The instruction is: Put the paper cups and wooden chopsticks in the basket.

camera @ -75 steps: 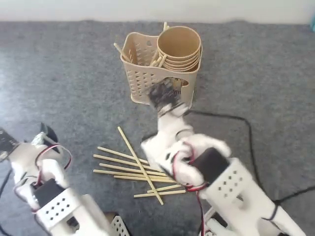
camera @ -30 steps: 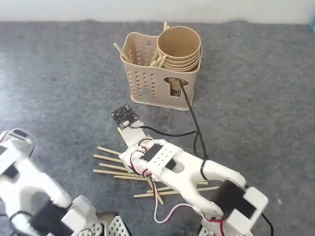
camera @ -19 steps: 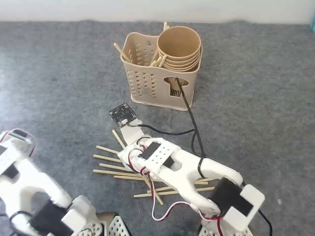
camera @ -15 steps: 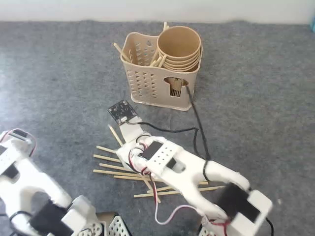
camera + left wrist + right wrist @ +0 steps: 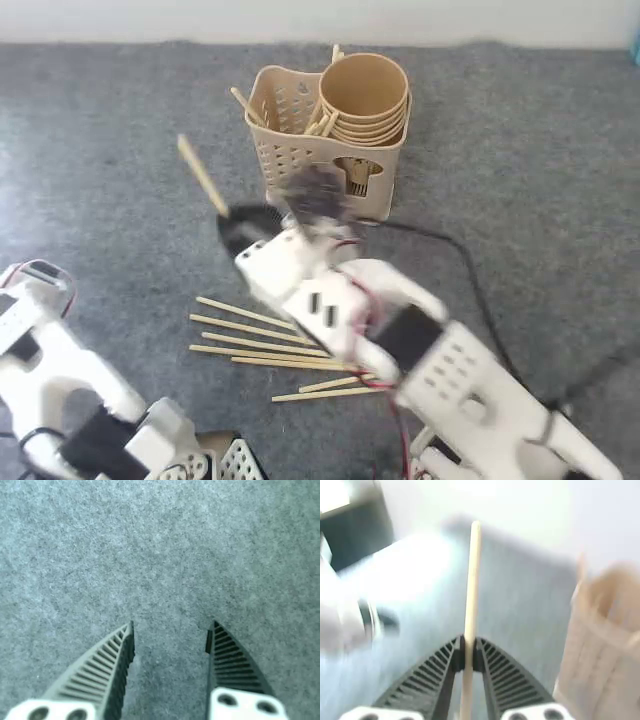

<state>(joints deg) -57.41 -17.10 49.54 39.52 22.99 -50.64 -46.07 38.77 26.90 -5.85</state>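
My right gripper is shut on one wooden chopstick, which stands out past the fingertips. In the high view that chopstick is raised off the carpet, left of the beige basket, with the right gripper below its lower end. The basket holds a stack of paper cups and a few chopsticks. Several loose chopsticks lie on the grey carpet under the right arm. My left gripper is open over bare carpet with nothing between its fingers; the left arm sits at the lower left.
A black cable runs from the right arm across the carpet to the right of the basket. A white wall strip borders the carpet's far edge. Bare carpet lies left and right of the basket.
The right gripper closed on a chopstick from the pile and lifted it up and toward the basket. The left arm has stayed at the lower left since a second ago.
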